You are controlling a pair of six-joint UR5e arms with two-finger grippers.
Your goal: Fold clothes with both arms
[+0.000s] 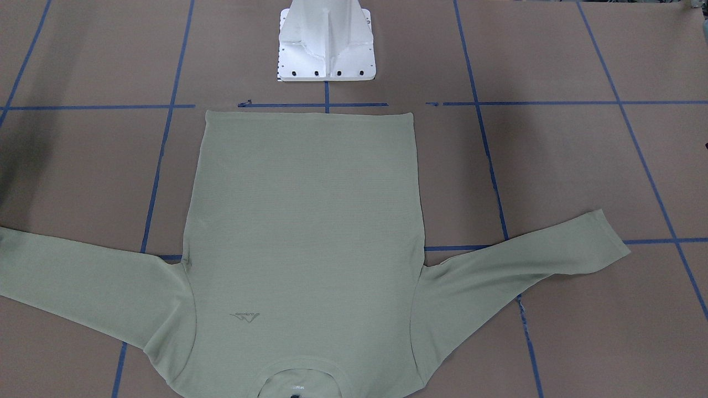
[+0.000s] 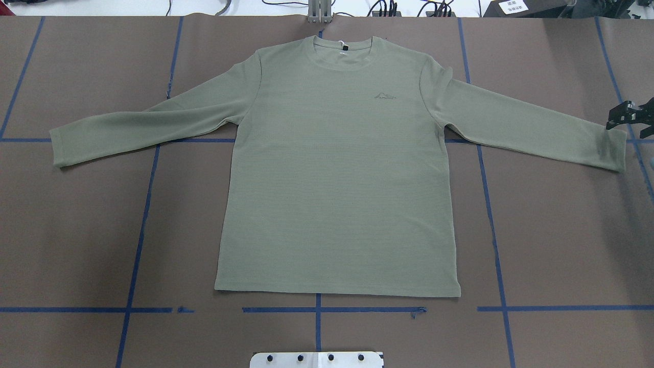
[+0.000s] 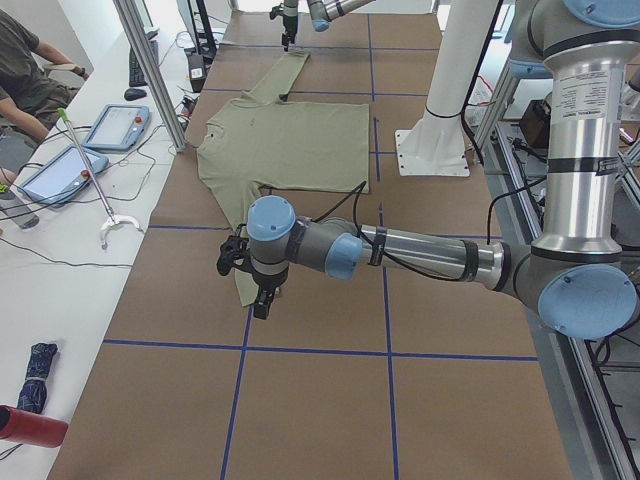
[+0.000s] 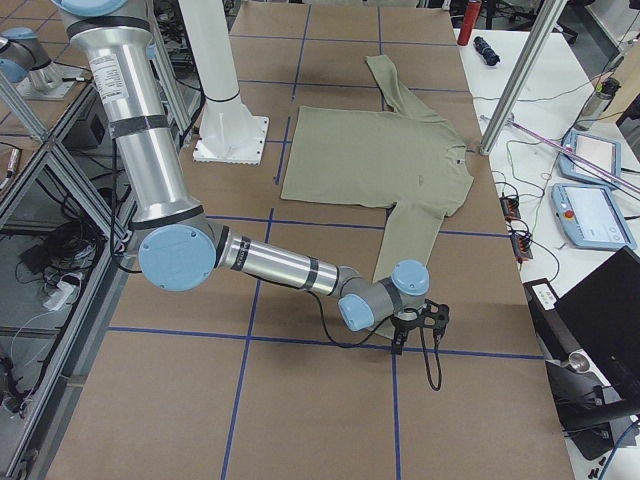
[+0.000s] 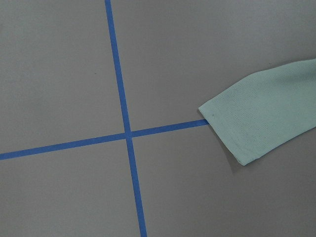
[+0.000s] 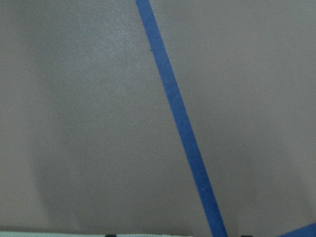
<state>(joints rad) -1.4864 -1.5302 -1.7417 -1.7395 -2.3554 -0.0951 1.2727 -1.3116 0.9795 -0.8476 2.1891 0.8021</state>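
Observation:
The sage-green long-sleeved shirt (image 2: pixel 337 179) lies flat and face up on the brown table, sleeves spread out, collar away from the robot's base. It also shows in the front-facing view (image 1: pixel 304 221). My right gripper (image 2: pixel 629 116) hovers just beyond the right sleeve's cuff (image 2: pixel 610 148), and it is mostly open, though I cannot tell whether it is starting to close. My left gripper (image 3: pixel 261 308) shows only in the exterior left view, pointing down over the other cuff, and it is wide open. The left wrist view shows that cuff (image 5: pixel 252 121) lying on the table with no fingers in view.
The white pedestal base (image 1: pixel 326 50) stands near the shirt's hem. Blue tape lines (image 2: pixel 145 204) cross the table. A side bench with tablets (image 3: pixel 115 127), cables and a seated person (image 3: pixel 25 60) runs along the far edge, with metal frame posts (image 3: pixel 150 70).

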